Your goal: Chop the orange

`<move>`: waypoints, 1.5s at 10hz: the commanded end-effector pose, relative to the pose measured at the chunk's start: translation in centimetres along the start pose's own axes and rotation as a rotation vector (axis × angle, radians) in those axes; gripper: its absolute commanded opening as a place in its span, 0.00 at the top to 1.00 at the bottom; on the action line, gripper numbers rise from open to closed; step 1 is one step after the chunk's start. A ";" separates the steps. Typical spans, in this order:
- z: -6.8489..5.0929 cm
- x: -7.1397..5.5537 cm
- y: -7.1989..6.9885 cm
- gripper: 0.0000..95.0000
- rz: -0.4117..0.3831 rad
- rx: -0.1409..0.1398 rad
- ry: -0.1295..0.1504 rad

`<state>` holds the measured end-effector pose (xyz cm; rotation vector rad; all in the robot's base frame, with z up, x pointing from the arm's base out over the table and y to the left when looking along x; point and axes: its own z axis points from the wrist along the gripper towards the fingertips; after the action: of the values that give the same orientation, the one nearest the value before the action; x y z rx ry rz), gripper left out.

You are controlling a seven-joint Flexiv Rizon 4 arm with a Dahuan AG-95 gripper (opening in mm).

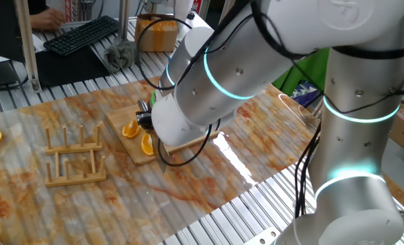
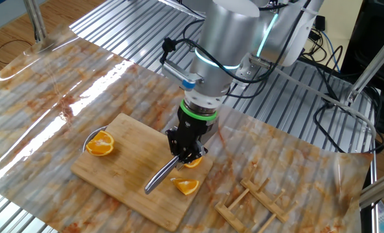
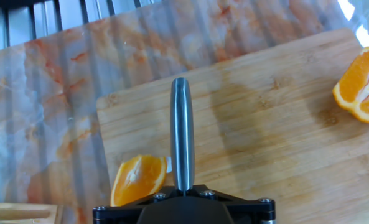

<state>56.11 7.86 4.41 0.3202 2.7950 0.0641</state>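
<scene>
Claw (image 2: 188, 154) pinches a knife (image 2: 160, 176), seemingly between two orange wedges (image 2: 186, 186) on the board (image 2: 130, 145)

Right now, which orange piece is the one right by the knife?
Find the wooden board on the table. The gripper holds a knife over it. The wedge lies beside the blade near the board's edge, unlike the rounder half at the far corner.

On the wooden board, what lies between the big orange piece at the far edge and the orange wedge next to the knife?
In the hand view, between the big orange piece and the orange wedge lie only the knife and bare board.
</scene>
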 end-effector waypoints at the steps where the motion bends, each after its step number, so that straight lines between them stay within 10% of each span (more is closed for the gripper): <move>1: 0.3 -0.5 0.1 1.00 -0.007 -0.003 -0.004; 15: 0.6 -5.8 -0.7 1.00 -0.073 0.010 -0.002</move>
<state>61.52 5.78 5.62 0.2207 2.8025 0.0274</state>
